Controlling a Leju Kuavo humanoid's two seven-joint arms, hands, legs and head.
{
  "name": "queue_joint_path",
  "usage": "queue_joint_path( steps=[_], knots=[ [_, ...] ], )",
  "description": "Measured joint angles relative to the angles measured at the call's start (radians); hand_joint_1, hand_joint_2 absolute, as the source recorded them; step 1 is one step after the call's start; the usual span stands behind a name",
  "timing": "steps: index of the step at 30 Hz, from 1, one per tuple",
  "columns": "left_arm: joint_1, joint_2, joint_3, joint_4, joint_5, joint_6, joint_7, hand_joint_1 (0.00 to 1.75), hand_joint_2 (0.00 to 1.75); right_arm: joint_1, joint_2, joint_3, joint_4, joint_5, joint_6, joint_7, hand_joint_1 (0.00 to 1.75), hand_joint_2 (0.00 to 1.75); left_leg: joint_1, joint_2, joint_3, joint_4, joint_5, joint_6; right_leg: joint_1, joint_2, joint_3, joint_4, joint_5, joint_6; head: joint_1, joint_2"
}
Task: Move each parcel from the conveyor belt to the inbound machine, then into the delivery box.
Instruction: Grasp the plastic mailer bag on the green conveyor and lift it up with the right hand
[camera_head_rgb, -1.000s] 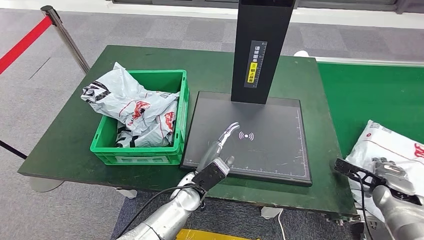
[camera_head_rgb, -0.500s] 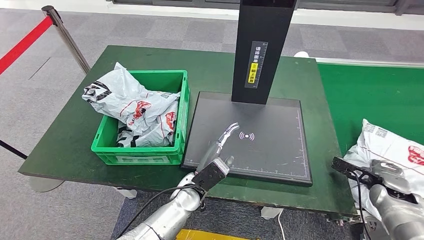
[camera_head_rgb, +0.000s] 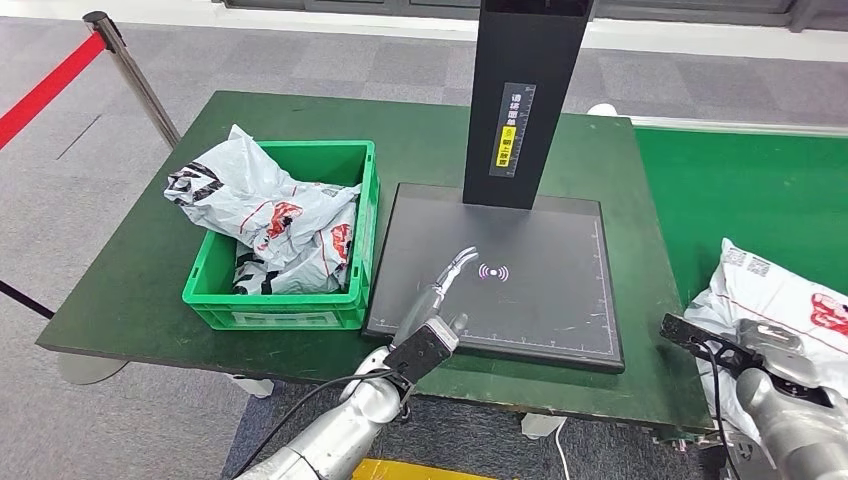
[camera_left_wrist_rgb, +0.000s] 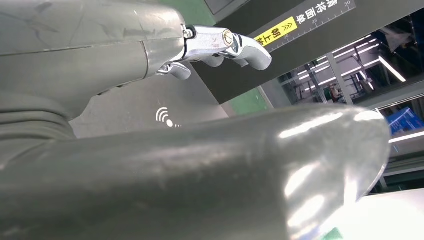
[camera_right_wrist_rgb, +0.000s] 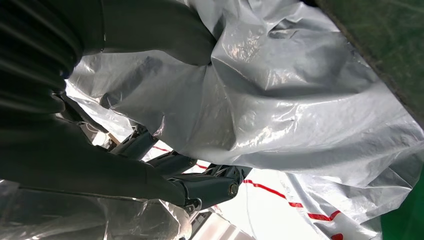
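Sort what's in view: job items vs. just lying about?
Job:
- white parcel on the green conveyor belt, right hand on it
- black inbound machine
- green delivery box, bagged parcels inside
- left hand, empty, over the machine

Lying about:
- red barrier strap and its post
- table

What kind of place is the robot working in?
Probably a parcel sorting station. There's a green conveyor belt with a white parcel on it, a black scanning machine on the table, and a green box full of bagged parcels.
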Motion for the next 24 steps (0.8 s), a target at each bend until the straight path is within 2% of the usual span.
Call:
queue_joint_path(
  steps=[11, 24],
  knots=[
    [0.012, 0.004, 0.000, 0.000, -0.008, 0.007, -0.001, 0.00, 0.00, 0.031, 0.006, 0.000, -0.029, -0.028, -0.059, -0.010, 1.75, 1.75, 0.001, 0.001, 0.002, 0.000, 0.000, 0.000, 0.001, 0.000, 0.002, -0.001, 0.000, 0.000, 0.000, 0.000],
    [0.017, 0.006, 0.000, -0.001, -0.012, 0.008, 0.006, 0.00, 0.00, 0.068, 0.003, 0.000, -0.094, -0.038, -0.044, -0.011, 1.75, 1.75, 0.002, 0.002, 0.002, 0.000, -0.001, 0.000, 0.002, 0.003, 0.001, -0.001, 0.000, 0.000, 0.000, 0.000]
  ],
)
